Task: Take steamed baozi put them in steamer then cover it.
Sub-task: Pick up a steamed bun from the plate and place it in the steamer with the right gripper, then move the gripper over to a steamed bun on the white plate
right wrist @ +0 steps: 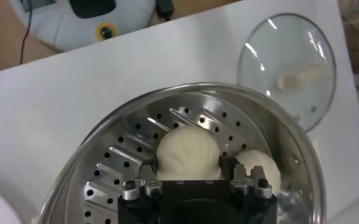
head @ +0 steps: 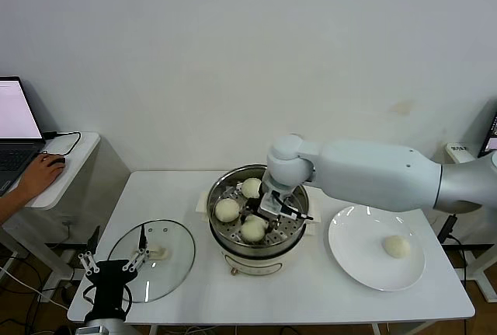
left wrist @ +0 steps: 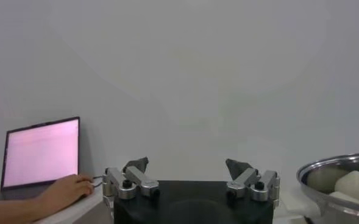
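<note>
The steamer [head: 216, 195] stands mid-table with three baozi on its perforated tray: one at the back [head: 250, 187], one on the left [head: 227, 209] and one at the front [head: 254, 230]. My right gripper [head: 268, 212] reaches down into the pot. In the right wrist view my right gripper [right wrist: 188, 173] is closed around the front baozi [right wrist: 188, 152], which rests on the tray [right wrist: 124, 152], with another baozi [right wrist: 261, 167] beside it. A fourth baozi [head: 397, 246] lies on the white plate [head: 357, 249]. The glass cover [head: 151, 261] lies flat at front left. My left gripper [head: 111, 259] is open and empty beside it.
A person's hand [head: 39, 176] rests by a laptop [head: 15, 117] on a side table to the left. The left wrist view shows my left gripper [left wrist: 188, 167], the laptop [left wrist: 42, 152] and the steamer's rim [left wrist: 337, 167]. The cover also shows in the right wrist view [right wrist: 286, 67].
</note>
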Robot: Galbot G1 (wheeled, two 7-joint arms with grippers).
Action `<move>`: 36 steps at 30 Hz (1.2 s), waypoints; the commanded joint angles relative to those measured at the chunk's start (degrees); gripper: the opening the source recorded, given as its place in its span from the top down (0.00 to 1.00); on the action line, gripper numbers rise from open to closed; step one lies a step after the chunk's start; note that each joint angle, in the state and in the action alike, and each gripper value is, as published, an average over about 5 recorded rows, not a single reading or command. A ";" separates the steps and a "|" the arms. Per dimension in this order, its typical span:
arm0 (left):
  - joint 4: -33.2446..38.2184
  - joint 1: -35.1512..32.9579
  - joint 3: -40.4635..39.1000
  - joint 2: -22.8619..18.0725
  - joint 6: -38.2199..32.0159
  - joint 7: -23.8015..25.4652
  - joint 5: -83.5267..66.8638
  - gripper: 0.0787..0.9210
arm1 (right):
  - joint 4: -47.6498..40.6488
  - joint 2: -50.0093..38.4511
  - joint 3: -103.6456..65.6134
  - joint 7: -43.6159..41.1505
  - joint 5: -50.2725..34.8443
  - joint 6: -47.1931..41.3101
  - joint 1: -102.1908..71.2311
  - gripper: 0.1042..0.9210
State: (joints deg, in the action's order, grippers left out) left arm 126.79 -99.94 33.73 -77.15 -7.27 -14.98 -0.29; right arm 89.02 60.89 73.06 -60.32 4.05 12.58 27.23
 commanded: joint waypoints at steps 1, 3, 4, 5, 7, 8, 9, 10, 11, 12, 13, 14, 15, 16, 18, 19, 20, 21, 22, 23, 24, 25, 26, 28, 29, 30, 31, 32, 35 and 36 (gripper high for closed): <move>-0.18 0.08 -0.22 -0.06 0.03 -0.01 0.06 0.12 | 0.58 -1.08 0.65 1.10 2.60 3.72 0.22 0.36; -0.19 0.06 -0.16 -0.03 0.04 -0.02 0.05 0.12 | 0.71 -1.87 0.04 1.30 2.26 3.68 0.79 0.34; -0.17 0.06 -0.14 0.00 0.05 -0.02 0.04 0.12 | 0.70 -2.34 -0.46 1.34 1.89 3.51 1.13 0.32; -0.14 0.07 -0.12 0.05 0.06 -0.01 0.03 0.12 | 0.70 -2.91 -1.02 1.25 1.44 3.19 1.52 0.30; -0.10 0.14 -0.09 0.19 0.13 0.01 0.02 0.12 | 1.02 -4.43 -2.09 0.90 -0.05 1.71 2.59 0.23; -0.10 0.19 -0.07 0.30 0.19 0.01 0.00 0.12 | 1.37 -5.48 -2.57 0.75 -1.04 0.30 3.22 0.20; -0.10 0.24 -0.04 0.43 0.26 0.02 -0.03 0.12 | 1.86 -6.69 -3.03 0.64 -2.15 -1.47 3.92 0.17; -0.12 0.29 0.01 0.61 0.32 0.04 -0.09 0.12 | 2.47 -8.12 -3.63 0.57 -3.43 -4.18 4.65 0.15; -0.14 0.33 0.06 0.78 0.38 0.04 -0.15 0.12 | 3.01 -9.39 -4.19 0.53 -4.46 -6.70 5.27 0.14; -0.18 0.37 0.12 0.98 0.42 0.06 -0.25 0.12 | 3.50 -10.91 -4.84 0.43 -5.54 -9.70 5.85 0.13; -0.26 0.41 0.17 1.19 0.45 0.07 -0.37 0.12 | 3.94 -12.61 -5.53 0.32 -6.75 -12.98 6.44 0.12; -0.36 0.47 0.21 1.42 0.48 0.08 -0.49 0.12 | 4.25 -14.50 -6.14 0.21 -7.93 -16.35 6.97 0.12; -0.48 0.54 0.22 1.62 0.50 0.09 -0.59 0.12 | 4.44 -16.26 -6.54 0.16 -8.93 -18.99 7.38 0.12; -0.65 0.65 0.19 1.85 0.52 0.10 -0.71 0.12 | 4.65 -18.49 -6.88 0.17 -10.04 -21.92 7.79 0.12; -1.02 0.92 0.01 2.31 0.55 0.11 -0.90 0.12 | 5.21 -23.13 -7.00 0.45 -11.89 -26.66 8.19 0.12; -1.23 1.10 -0.11 2.54 0.57 0.12 -1.02 0.12 | 5.60 -25.52 -6.95 0.56 -12.42 -28.27 8.08 0.12; -1.45 1.30 -0.26 2.77 0.58 0.13 -1.15 0.12 | 6.07 -28.14 -6.95 0.68 -12.78 -29.68 7.73 0.12; -1.64 1.49 -0.39 2.97 0.58 0.13 -1.27 0.12 | 6.53 -30.46 -7.03 0.78 -12.95 -30.72 7.16 0.12; -1.86 1.67 -0.52 3.15 0.56 0.14 -1.37 0.12 | 6.90 -32.59 -7.36 0.80 -12.69 -31.14 6.16 0.12; -2.13 1.85 -0.67 3.36 0.54 0.14 -1.47 0.12 | 7.21 -34.53 -7.78 0.80 -12.28 -31.37 4.95 0.12; -2.36 1.98 -0.80 3.55 0.51 0.14 -1.52 0.12 | 7.33 -36.05 -8.46 0.78 -11.60 -31.36 3.43 0.12; -2.60 2.08 -0.94 3.77 0.47 0.14 -1.54 0.12 | 7.20 -37.50 -9.42 0.64 -10.49 -30.93 1.50 0.12; -2.82 2.16 -1.07 3.99 0.44 0.15 -1.56 0.12 | 6.96 -38.87 -10.40 0.46 -9.25 -30.32 -0.50 0.12; -3.06 2.27 -1.29 4.44 0.42 0.15 -1.58 0.12 | 5.93 -41.01 -12.47 -0.08 -6.14 -28.70 -4.34 0.12; -3.09 2.33 -1.39 4.64 0.43 0.16 -1.58 0.12 | 5.17 -41.97 -13.56 -0.46 -4.39 -27.62 -6.17 0.12; -3.08 2.38 -1.44 4.79 0.44 0.16 -1.60 0.12 | 4.50 -42.61 -14.44 -0.78 -3.03 -26.71 -7.63 0.12; -3.06 2.44 -1.49 4.93 0.47 0.16 -1.61 0.12 | 3.77 -43.22 -15.49 -1.06 -1.79 -25.78 -9.26 0.12; -3.04 2.50 -1.53 5.01 0.50 0.16 -1.62 0.12 | 3.06 -43.72 -16.80 -1.31 -0.78 -24.92 -11.16 0.12; -3.14 2.59 -1.64 5.12 0.60 0.19 -1.59 0.12 | 1.65 -44.63 -21.55 -1.72 1.05 -23.51 -17.90 0.12; -3.22 2.59 -1.67 5.13 0.64 0.20 -1.57 0.12 | 1.27 -44.73 -23.54 -1.77 1.67 -23.36 -20.77 0.12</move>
State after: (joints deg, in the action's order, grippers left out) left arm 124.27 -97.62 32.42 -72.93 -6.73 -14.82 -1.81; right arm 93.39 28.01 61.83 -60.77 -1.23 -10.36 25.01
